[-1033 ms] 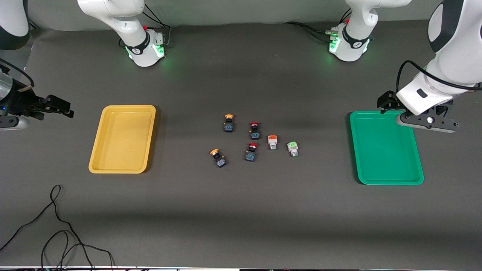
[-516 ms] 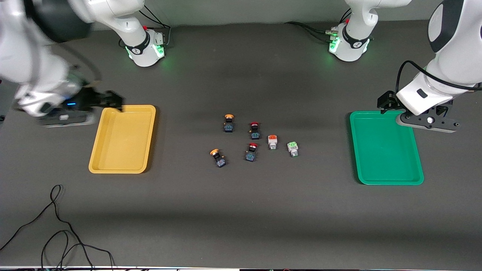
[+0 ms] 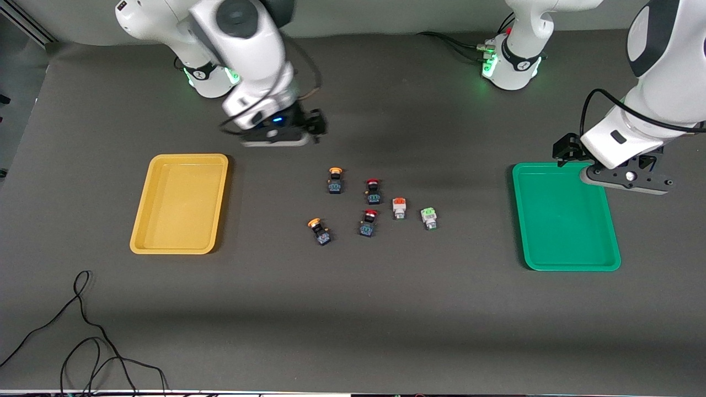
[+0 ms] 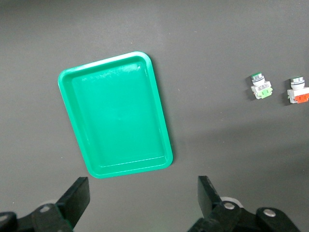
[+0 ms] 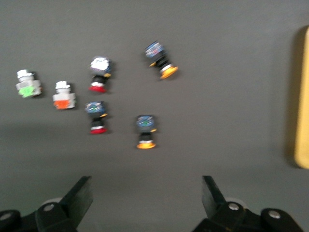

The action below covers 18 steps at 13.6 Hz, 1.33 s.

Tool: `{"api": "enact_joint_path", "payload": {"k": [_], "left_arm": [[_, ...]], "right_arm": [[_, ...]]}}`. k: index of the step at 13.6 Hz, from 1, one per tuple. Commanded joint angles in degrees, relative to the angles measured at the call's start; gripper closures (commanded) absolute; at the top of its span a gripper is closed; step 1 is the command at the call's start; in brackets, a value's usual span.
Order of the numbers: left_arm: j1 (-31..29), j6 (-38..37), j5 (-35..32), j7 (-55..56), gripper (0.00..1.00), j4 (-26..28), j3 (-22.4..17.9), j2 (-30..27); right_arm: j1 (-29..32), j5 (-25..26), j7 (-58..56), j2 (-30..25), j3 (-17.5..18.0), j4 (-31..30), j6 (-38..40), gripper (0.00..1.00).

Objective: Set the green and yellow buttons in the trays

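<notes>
Six buttons loose between two empty trays; both end effectors wide open, empty.

The yellow tray is cut off by the right wrist view's edge, both grippers' fingers run off their views, and the buttons look blurred.

High front camera facing both arm bases; both downward wrist views sharing the green-capped button
</notes>
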<state>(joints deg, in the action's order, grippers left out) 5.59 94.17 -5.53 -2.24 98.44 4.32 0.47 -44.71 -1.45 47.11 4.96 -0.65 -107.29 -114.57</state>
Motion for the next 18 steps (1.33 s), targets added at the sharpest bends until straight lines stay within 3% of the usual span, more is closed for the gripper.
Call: {"api": "enact_joint_path", "payload": {"k": [1, 5, 10, 12, 15, 16, 17, 18], "left_arm": [[0.30, 0.32, 0.44, -0.14, 0.00, 0.09, -0.28, -0.30], [0.21, -2.40, 0.52, 0.65, 0.00, -1.49, -0.37, 0.32], [1.09, -4.17, 2.71, 7.58, 0.00, -3.69, -0.02, 1.98], [2.31, -3.12, 6.48, 14.76, 0.00, -3.69, 2.52, 3.56], [4.07, 2.14, 6.50, 25.33, 0.00, -4.48, 6.83, 8.74], [5.47, 4.42, 6.24, 26.92, 0.00, -4.14, 7.27, 10.58], [7.14, 6.62, 6.24, 28.42, 0.00, -3.35, 7.28, 12.34], [8.72, 9.69, 5.89, 30.61, 0.00, -2.30, 7.28, 14.10]], "right_arm": [[-1.96, -0.22, 1.85, 1.54, -0.93, 0.59, -1.27, 0.00], [-2.13, 0.57, 1.23, 8.29, -0.93, -0.72, -5.38, 0.00], [-2.40, 3.54, 1.76, 17.87, -1.19, -6.88, -24.79, 0.00], [-2.40, 5.05, 1.76, 22.71, -1.28, -7.06, -30.08, 0.00], [-2.66, 5.14, 1.76, 26.85, -1.28, -6.97, -34.57, 0.01], [-2.92, 5.14, 1.85, 26.95, -1.19, -6.97, -34.58, 0.18], [-3.01, 5.14, 1.76, 26.95, -1.19, -6.97, -34.58, 0.53], [-3.01, 5.14, 1.76, 26.95, -1.19, -6.97, -34.58, 0.73]]}}
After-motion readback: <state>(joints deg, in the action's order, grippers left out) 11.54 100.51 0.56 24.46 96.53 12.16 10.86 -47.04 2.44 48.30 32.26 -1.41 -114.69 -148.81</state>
